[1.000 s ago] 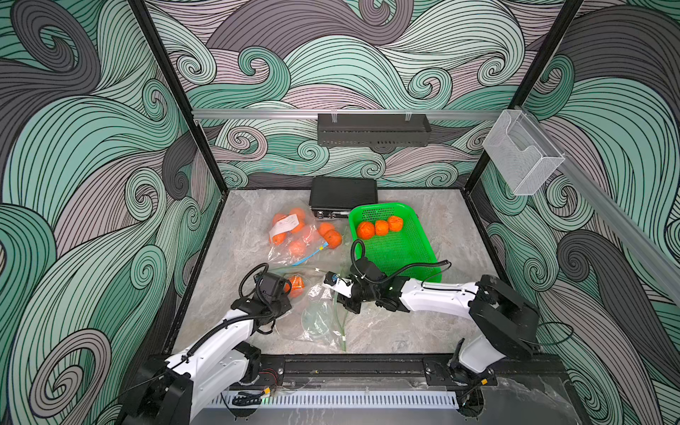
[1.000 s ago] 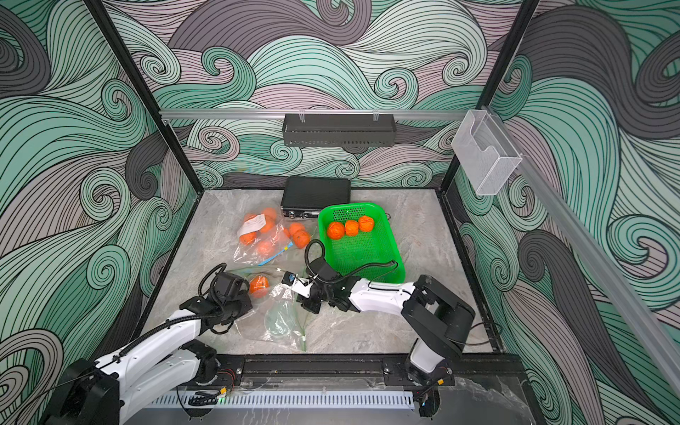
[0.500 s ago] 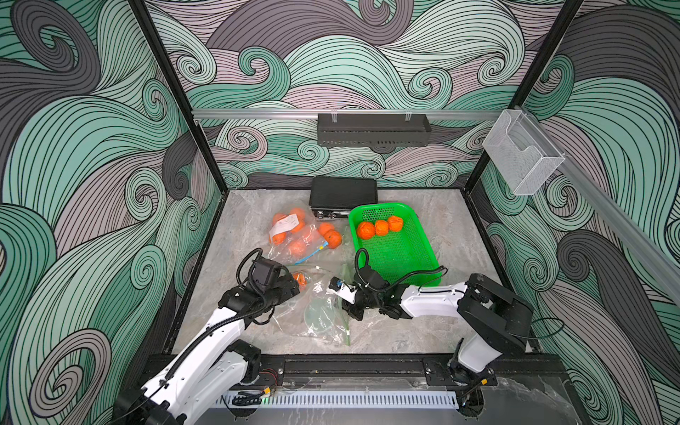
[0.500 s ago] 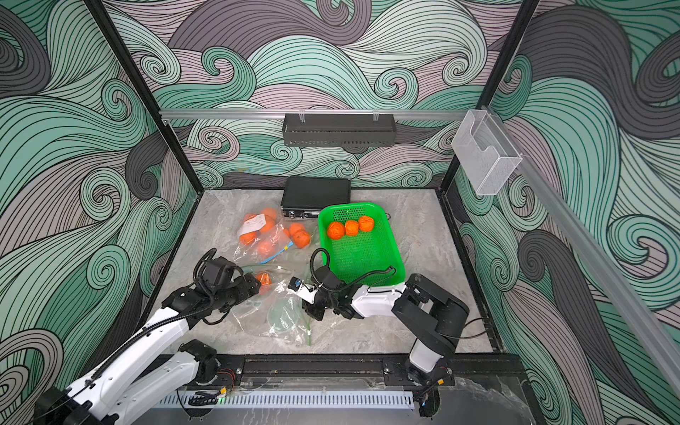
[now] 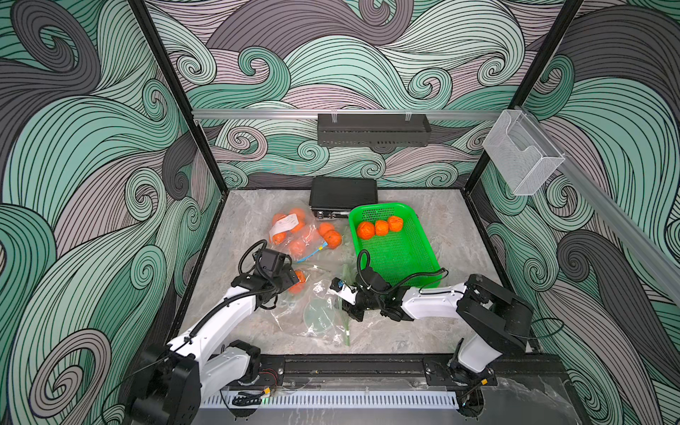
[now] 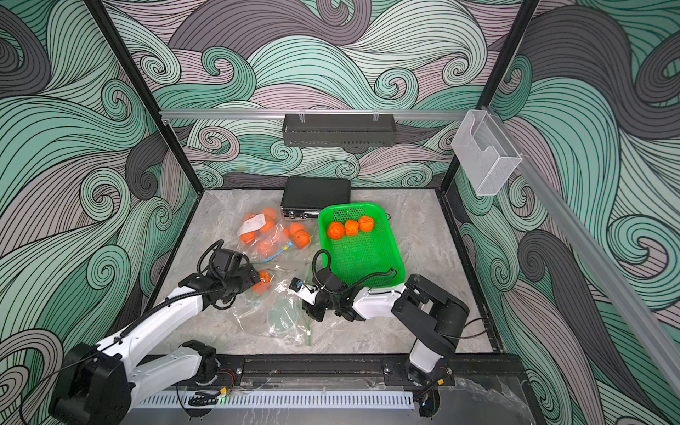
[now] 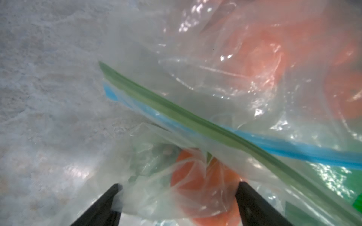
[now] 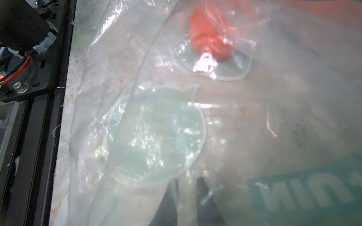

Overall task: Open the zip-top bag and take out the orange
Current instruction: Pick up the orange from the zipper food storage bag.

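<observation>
So my left gripper (image 7: 178, 184) is spread wide, one finger on each side of the orange (image 7: 195, 176), which sits inside the zip-top bag (image 5: 320, 312) under crinkly film, near the bag's far corner on my left side. My right gripper (image 8: 188, 182) has its fingers nearly together, at the bag's film by the green zip strip (image 5: 346, 327). In both top views the bag lies crumpled on the table (image 5: 404, 338) between my arms, just in front of the green basket (image 5: 428, 250) holding three loose oranges (image 5: 381, 228).
</observation>
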Controlling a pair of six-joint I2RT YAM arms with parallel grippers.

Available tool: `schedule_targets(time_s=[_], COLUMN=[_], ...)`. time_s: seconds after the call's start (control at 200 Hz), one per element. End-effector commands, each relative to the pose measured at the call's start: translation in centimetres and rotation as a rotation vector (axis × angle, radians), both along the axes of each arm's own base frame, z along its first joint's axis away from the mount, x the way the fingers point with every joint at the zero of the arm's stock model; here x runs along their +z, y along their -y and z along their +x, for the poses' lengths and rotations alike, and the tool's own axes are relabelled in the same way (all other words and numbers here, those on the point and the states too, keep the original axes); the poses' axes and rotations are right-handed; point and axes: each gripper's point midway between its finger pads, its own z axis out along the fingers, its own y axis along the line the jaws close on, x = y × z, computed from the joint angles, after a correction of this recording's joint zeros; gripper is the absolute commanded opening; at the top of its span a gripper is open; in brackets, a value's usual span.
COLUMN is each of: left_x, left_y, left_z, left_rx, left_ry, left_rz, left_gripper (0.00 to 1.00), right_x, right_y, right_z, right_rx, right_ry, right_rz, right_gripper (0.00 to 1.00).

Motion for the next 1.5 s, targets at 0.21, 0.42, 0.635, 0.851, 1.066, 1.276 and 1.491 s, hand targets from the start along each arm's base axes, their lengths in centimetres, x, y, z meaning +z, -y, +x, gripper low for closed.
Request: schedule_targets(time_s=[0.21,0.42,0.635,0.851,1.066,1.276,1.491], left_x=[-2.7,-4.0,-4.7,-4.8,-3.8,-1.9,-0.6], left_y=[0.6,0.9,1.3,1.5,1.6,2.1,2.8], left_z=[1.0,1.0,-0.1,-1.4,-1.1,-0.3,-0.1], left_rx=[-0.042,-0.065,-0.095,-0.085,0.009,0.137,0.145], left_ry=[-0.099,-0.141,-0.184,-0.186,-0.145,-0.021,0.026], left_rz=[-0.032,-0.036,-0.059,-0.098,-0.161,-0.311,-0.384], left_gripper=[0.62,0.54,0.27,0.09,0.04,0.01,0.0], right_x=[0.1,0.0,0.0,0.9,1.8,2.3,1.3], right_y=[-0.4,-0.5,-1.2,-3.2,-5.5,-6.4,-7.1], right_z=[-0.5,-0.5,-0.4,-1.2,-2.0,-1.0,-0.7], right_rx=[0.021,0.021,0.018,0.068,0.132,0.131,0.151], right_ry=[-0.019,-0.027,-0.053,-0.09,-0.085,-0.033,-0.011], right_rz=[0.02,0.019,0.038,0.113,0.17,0.18,0.191], right_gripper=[0.22,0.23,0.28,0.32,0.4,0.52,0.65])
